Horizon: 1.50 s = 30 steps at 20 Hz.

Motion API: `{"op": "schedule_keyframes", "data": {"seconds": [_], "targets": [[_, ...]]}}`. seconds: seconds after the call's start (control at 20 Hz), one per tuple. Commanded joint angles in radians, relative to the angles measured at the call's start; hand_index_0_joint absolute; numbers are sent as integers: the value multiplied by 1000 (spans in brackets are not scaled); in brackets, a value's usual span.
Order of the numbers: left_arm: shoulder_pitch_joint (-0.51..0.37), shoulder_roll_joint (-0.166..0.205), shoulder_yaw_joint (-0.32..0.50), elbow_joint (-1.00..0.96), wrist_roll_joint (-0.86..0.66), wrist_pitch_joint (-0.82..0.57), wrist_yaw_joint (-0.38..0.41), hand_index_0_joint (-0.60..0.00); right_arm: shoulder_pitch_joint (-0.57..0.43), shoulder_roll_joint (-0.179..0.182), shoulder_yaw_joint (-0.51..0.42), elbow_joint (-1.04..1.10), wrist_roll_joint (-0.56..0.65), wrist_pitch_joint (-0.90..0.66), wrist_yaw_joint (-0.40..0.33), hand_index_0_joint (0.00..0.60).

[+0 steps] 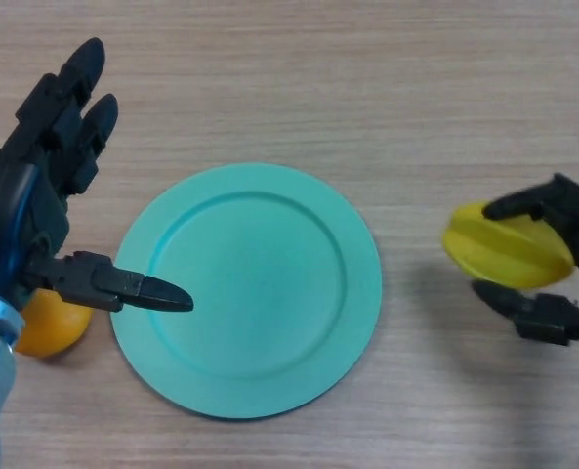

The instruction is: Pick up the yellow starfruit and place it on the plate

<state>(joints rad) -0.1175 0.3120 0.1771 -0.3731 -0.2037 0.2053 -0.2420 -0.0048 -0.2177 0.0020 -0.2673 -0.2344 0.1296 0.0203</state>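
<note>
Yellow starfruit [509, 256] right of green plate [247, 289]

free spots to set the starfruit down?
Plate is bare throughout. Open table between plate and starfruit, and along the far edge. Crowded at left: left hand over the orange. Right hand grips the starfruit.

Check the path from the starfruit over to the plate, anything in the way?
Nothing visible. The starfruit sits in the right hand, whose fingers curl round it, right of the plate. Only bare table lies between them. The left hand and an orange are on the plate's far side.
</note>
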Motion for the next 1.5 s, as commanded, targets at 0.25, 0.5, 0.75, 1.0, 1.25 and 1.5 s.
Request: {"op": "schedule_keyframes", "data": {"seconds": [0.25,0.5,0.75,1.0,1.25,1.5], "targets": [[-30,31,52,-64,4,-87,25,0,-98,27,176,-140,-20,-28,-60,600],[-46,31,47,-76,-17,-97,43,0,-144,28,372,-63,-13,-46,-156,600],[-54,35,49,-69,-27,-119,43,0,-185,28,492,83,82,-99,-239,600],[-59,38,57,-61,-37,-147,58,0,-197,28,554,147,57,30,-199,451],[-58,42,58,-60,-36,-132,50,0,-243,28,527,142,39,116,-206,0],[-44,42,63,-77,-27,-115,37,0,-243,28,313,-18,92,129,-136,0]]}}
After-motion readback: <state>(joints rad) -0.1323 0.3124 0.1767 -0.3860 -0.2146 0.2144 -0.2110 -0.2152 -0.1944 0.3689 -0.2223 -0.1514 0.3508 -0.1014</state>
